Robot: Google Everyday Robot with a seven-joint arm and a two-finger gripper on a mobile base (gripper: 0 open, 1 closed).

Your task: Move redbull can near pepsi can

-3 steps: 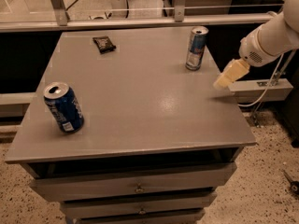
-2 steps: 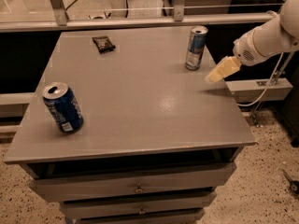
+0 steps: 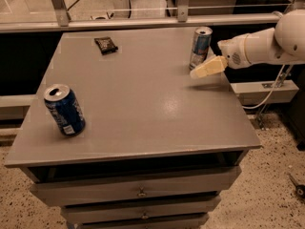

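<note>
Standing upright near the far right edge of the grey table (image 3: 152, 113), the redbull can (image 3: 200, 47) is slim and tall, with blue and silver panels, a small red mark on its side and a silver top with the opening showing. The gripper (image 3: 208, 67) reaches in from the right on a white arm (image 3: 267, 46). Its cream-coloured tip points down and to the left, and it sits just beside the lower right of the can, low over the tabletop. It is open, but whether it touches the can, I cannot tell from where I stand.

The pepsi can (image 3: 64, 109) is well apart from it, near the front left corner. It is wider and deep blue, with white print and a label patch, and it stands upright. Between the two cans lies bare tabletop with a dull shine. A small dark packet (image 3: 106, 45) lies flat toward the far left, off the line between them. Drawers (image 3: 140, 192) sit under the tabletop, a metal rail (image 3: 143, 22) runs behind the table, and a white cable (image 3: 268, 95) hangs down at the right above the speckled floor (image 3: 276, 185).
</note>
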